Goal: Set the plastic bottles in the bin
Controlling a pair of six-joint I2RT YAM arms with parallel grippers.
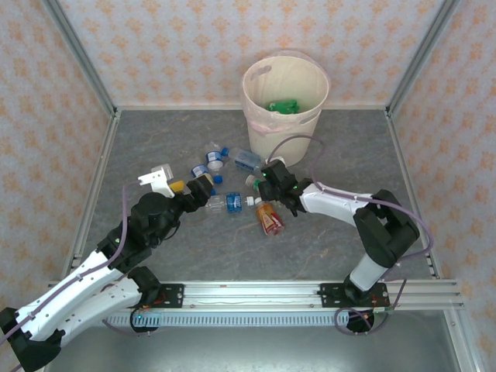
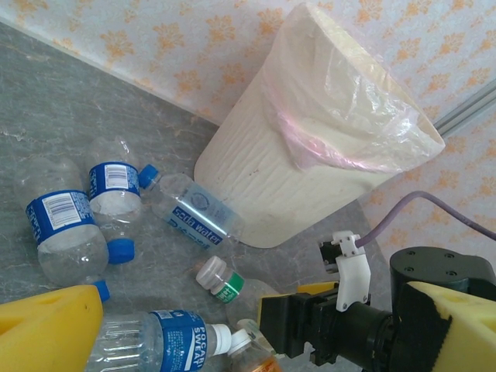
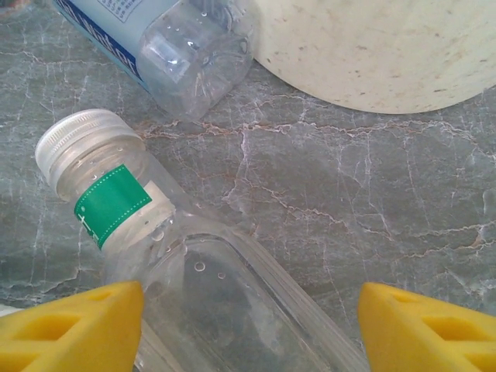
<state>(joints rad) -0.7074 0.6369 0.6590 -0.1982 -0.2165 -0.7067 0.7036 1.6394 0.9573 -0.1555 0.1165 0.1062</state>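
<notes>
The big cream bin (image 1: 288, 130) stands at the back of the grey desk (image 1: 194, 256). It has a thin pink bag (image 2: 310, 147) folded over its rim. Down inside the bin lies something green (image 1: 283, 106) that looks like a green bottle. I cannot tell if more is in there.

The other plastic bottles are lying on the desk in front of the bin. One long blue-label bottle (image 2: 190, 215) lies on its side just beside the foot of the bin. Two short fat bottles (image 2: 66, 232) with blue labels and blue caps lie close together to the left of it. An orange-red bottle (image 1: 270, 218) lies nearer the arms, apart from the bin.

The right hand (image 3: 249, 329) is low over the desk, with its yellow pads (image 3: 70, 329) wide apart. A clear bottle with a green label (image 3: 155, 248) and a white cap lies between them. The far pad is not touching it.

The left hand (image 1: 191, 188) is also wide apart and holds nothing. A white-cap bottle (image 2: 167, 341) with a blue label lies on the desk beyond and well below its yellow fingers (image 2: 46, 329).
</notes>
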